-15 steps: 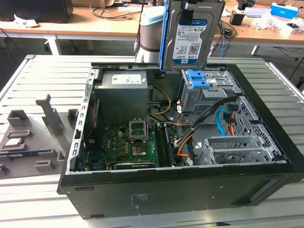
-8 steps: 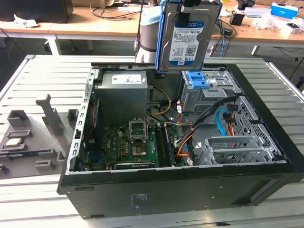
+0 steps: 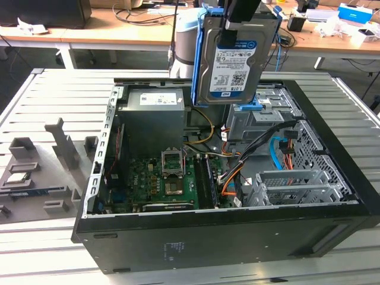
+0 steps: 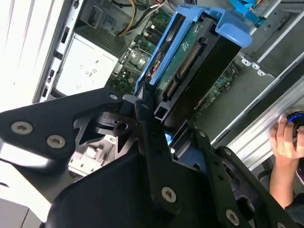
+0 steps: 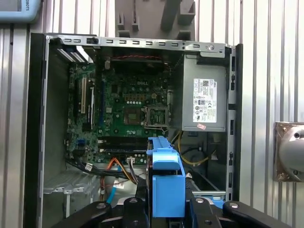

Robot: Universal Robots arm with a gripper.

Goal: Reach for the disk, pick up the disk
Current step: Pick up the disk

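The disk (image 3: 233, 62), a silver hard drive with a white-and-blue label in a bright blue carrier, hangs upright in the air above the open computer case (image 3: 178, 243). My gripper (image 3: 241, 18) is shut on its upper edge, lifting it clear of the case's drive bay. In the second wrist view the disk (image 4: 190, 61) shows edge-on, with its connector facing the camera and the black fingers (image 4: 142, 111) clamped on either side of the blue frame. In the first wrist view the blue carrier (image 5: 166, 183) sits between the finger links of my gripper (image 5: 166, 211).
Below lie the green motherboard (image 5: 128, 104), the grey power supply (image 5: 204, 99), orange and blue cables (image 3: 279, 154) and a metal drive cage (image 3: 297, 184). Grey fixtures (image 3: 41, 166) stand at the exterior view's left. A person's hand (image 4: 285, 142) rests beside the case.
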